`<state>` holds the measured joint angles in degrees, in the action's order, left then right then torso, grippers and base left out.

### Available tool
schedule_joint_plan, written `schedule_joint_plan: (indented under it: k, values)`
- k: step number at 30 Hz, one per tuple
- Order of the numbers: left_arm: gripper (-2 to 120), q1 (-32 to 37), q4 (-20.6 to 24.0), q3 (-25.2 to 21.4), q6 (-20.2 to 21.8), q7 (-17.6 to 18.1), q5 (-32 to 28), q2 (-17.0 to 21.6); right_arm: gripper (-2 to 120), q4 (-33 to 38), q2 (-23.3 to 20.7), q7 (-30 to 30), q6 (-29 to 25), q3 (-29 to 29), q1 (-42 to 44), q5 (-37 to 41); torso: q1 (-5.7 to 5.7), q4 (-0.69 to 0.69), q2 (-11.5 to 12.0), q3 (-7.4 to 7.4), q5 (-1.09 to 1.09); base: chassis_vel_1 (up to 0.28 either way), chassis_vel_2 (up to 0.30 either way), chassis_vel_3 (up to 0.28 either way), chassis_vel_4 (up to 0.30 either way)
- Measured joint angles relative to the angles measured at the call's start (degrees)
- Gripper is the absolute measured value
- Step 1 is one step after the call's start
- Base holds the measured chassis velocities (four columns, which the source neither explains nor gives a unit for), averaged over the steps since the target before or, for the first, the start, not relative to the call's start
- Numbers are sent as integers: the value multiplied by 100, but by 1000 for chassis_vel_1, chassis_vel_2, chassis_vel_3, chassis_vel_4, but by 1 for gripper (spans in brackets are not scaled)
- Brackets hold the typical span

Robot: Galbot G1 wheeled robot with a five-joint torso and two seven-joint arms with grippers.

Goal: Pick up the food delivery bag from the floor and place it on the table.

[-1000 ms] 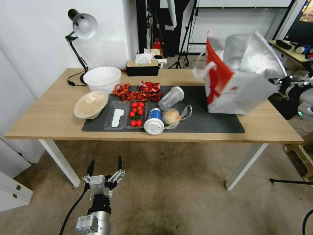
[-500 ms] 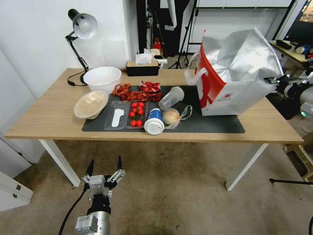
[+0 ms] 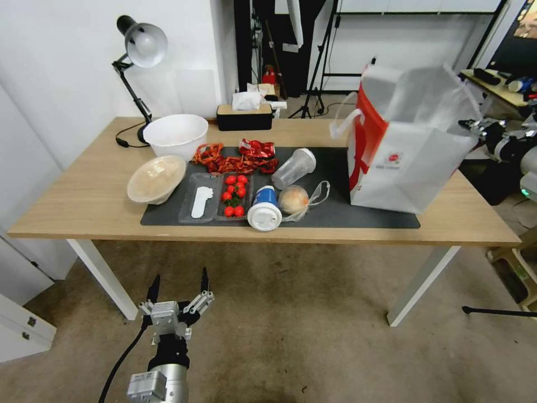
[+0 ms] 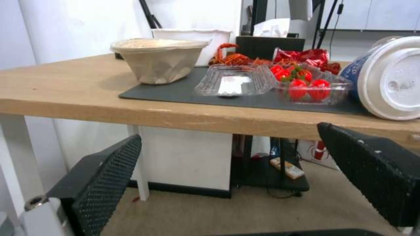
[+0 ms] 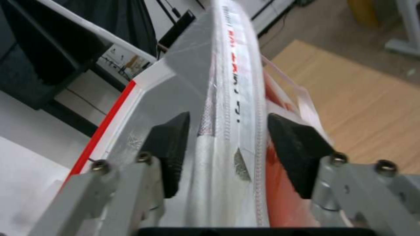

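The food delivery bag (image 3: 414, 162), white with a red side panel and a small red logo, stands upright on the right part of the light-wood table (image 3: 84, 196), its base on the end of the dark mat (image 3: 363, 210). My right gripper (image 3: 475, 127) is at the bag's upper right rim. In the right wrist view the bag's rim (image 5: 227, 82) runs between the black pads (image 5: 173, 147) of the right gripper (image 5: 227, 144), which stand apart from it, open. My left gripper (image 3: 179, 285) hangs open and empty above the floor (image 3: 291, 324), in front of the table.
On the mat lie a tomato tray (image 3: 232, 196), a tipped blue cup (image 3: 264, 208), a bun in clear plastic (image 3: 295, 199), a clear cup (image 3: 295, 166), a crushed red can and red crayfish shells. Two bowls (image 3: 174, 134), a lamp (image 3: 142, 45) and a tissue box (image 3: 245, 116) stand behind.
The bag went from tilted and lifted to standing upright on the table, settling slightly right and toward the front. The left arm has not moved.
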<state>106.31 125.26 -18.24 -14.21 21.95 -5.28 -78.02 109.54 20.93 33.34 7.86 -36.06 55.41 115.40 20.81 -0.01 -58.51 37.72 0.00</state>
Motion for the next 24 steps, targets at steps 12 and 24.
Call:
schedule_joint_plan:
  k: [12, 24]
  values:
    - [100, 13, 14, 12, -2, 14, 12, -19, 96, 32, -85, -244, -15, 51, 165, -805, 0, 0, 0, 0, 0, 0, 0, 0, 0]
    - [100, -14, 93, -28, 53, 0, -94, 37, 100, 138, -126, -306, -13, 27, 249, -1000, 0, 0, 0, 0, 0, 0, 0, 0, 0]
